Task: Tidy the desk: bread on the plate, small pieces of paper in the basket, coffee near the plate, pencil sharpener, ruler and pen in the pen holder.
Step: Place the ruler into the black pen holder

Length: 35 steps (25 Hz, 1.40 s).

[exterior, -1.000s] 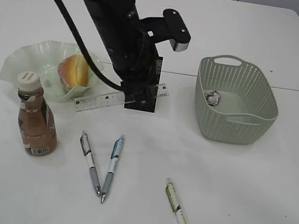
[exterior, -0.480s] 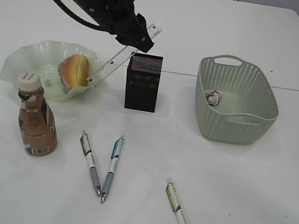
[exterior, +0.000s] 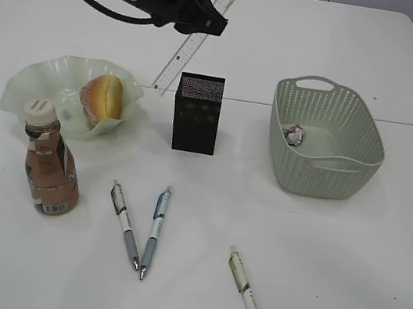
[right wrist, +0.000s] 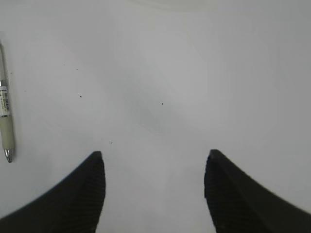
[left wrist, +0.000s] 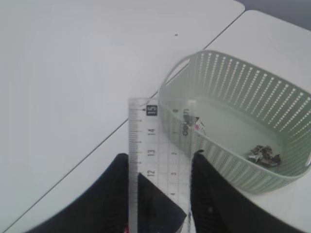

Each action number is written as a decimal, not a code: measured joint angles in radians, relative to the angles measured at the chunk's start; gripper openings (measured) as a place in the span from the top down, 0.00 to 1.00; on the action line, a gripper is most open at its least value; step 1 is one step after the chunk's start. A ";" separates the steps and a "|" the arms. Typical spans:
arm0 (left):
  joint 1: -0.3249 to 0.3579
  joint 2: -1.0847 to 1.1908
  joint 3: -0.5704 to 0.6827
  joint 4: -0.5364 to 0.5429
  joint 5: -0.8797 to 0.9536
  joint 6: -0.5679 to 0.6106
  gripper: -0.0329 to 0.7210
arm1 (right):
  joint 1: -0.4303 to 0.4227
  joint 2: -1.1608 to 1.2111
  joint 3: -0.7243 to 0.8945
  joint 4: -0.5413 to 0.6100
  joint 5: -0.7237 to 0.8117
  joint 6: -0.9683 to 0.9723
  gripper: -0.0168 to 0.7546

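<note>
Near edge of the exterior view — three pens loose on the bench: a yellowish pen lower right of centre, a blue-grey pen and a grey pen side by side lower left of centre. The coffee bottle stands upright at left, just in front of the wavy-edged plate, bread already on it.

Mid frame: the black mesh pen holder, upright, mouth open to the top. Right of it the pale green basket with a crumpled paper scrap inside.

Far, upper left — the left end effector is clamped on the clear ruler near its upper end; the wrist view shows both fingers pressed on the ruler's edges. Ruler's long axis runs steeply, tilted, top toward upper right, lower tip at the holder's upper left, about level with its rim and seemingly behind it.

Judgement: the move turns on this offset — the tip has to come right and toward the camera until it stands over the mouth, axis brought closer to vertical, then down.

The right end effector hangs empty with its fingers spread wide over bare bench, a pen at the left edge of its view. The left arm is clearly nearer to the holder.
</note>
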 joint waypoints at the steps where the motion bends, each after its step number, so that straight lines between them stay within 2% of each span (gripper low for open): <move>1: 0.007 0.011 0.000 -0.061 0.000 0.049 0.58 | 0.000 0.000 0.000 -0.003 0.000 0.000 0.37; 6: 0.048 0.053 0.000 -0.326 0.057 0.271 0.58 | 0.000 0.000 0.000 -0.005 0.000 0.000 0.37; 10: 0.075 0.073 0.000 -0.445 0.080 0.381 0.58 | 0.000 0.000 0.000 -0.007 -0.002 0.000 0.37; 16: 0.076 0.098 0.000 -0.624 0.151 0.541 0.58 | 0.000 0.001 0.000 -0.007 -0.007 0.002 0.37; 26: 0.076 0.116 0.000 -0.750 0.167 0.667 0.58 | 0.000 0.001 0.000 -0.007 -0.007 0.005 0.37; 35: 0.076 0.144 0.000 -0.791 0.181 0.716 0.58 | 0.000 0.001 0.000 -0.007 -0.009 0.006 0.37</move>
